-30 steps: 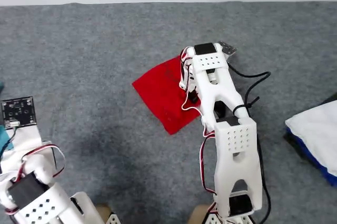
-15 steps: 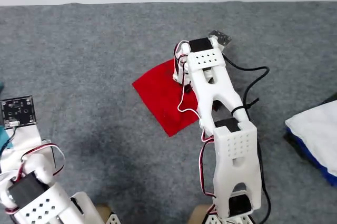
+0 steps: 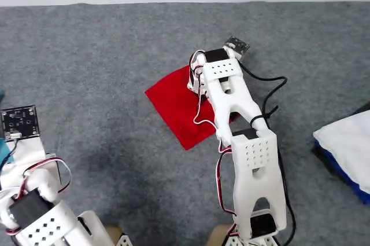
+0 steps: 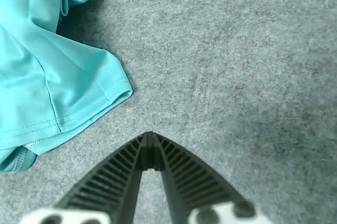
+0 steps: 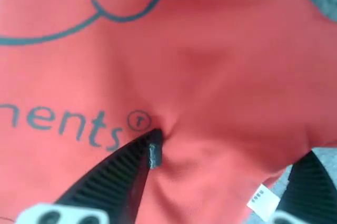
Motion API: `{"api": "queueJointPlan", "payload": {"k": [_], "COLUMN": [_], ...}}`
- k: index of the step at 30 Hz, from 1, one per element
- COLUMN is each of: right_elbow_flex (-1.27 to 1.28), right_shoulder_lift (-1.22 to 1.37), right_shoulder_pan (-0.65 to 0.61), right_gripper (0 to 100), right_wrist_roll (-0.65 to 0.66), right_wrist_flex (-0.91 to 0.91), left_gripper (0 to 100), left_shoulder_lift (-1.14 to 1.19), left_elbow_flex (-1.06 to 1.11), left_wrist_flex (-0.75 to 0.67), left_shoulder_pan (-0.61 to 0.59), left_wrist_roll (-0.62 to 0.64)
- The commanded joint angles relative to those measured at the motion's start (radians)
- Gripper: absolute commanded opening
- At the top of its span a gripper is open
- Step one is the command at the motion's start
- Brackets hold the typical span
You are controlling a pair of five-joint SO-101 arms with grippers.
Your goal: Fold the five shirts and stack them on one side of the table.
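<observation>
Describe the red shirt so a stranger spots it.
On the grey table, look near the middle, under the right arm. The red shirt lies flat there, the only red cloth; the stack at the right edge is white over blue.

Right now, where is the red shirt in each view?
High view: the red shirt lies mid-table, partly under the right arm.
Right wrist view: directly beneath the open right claw, printed side up.
Left wrist view: a teal shirt lies beside the shut left claw.
Shared landmark: the grey mat under everything.
</observation>
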Motion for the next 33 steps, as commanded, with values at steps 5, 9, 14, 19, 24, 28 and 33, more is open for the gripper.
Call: {"api": "queueJointPlan", "payload": {"k": [5,9,14,19,24,28,33], "right_elbow_flex": [-0.015,-0.015,-0.015,-0.015,-0.055,-0.178,-0.416], "right_shoulder_lift": [0.056,0.056,0.056,0.054,0.05,0.05,0.051], "right_shoulder_pan": [-0.007,-0.005,-0.001,0.015,0.125,0.22,0.285], "right_gripper": [39.0,34.8,13.9,1.9,1.0,1.0,1.0], "right_wrist_roll": [-0.021,-0.021,-0.017,-0.014,0.072,0.118,0.186], "right_wrist_flex": [-0.096,-0.107,-0.107,-0.107,-0.094,0.021,0.268], "left_gripper": [0,0,0,0,0,0,0], "left_shoulder_lift": [-0.006,-0.006,-0.006,-0.006,-0.006,-0.005,-0.005], "left_elbow_flex": [-0.005,-0.01,-0.01,-0.012,-0.012,-0.033,-0.045], "left_wrist_flex": [-0.02,-0.02,-0.02,-0.02,-0.02,-0.02,-0.02], "left_shoulder_pan": [0.0,0.0,0.0,0.0,0.0,0.0,0.0], "left_wrist_roll": [-0.008,-0.008,-0.008,-0.008,-0.008,-0.008,-0.008]}}
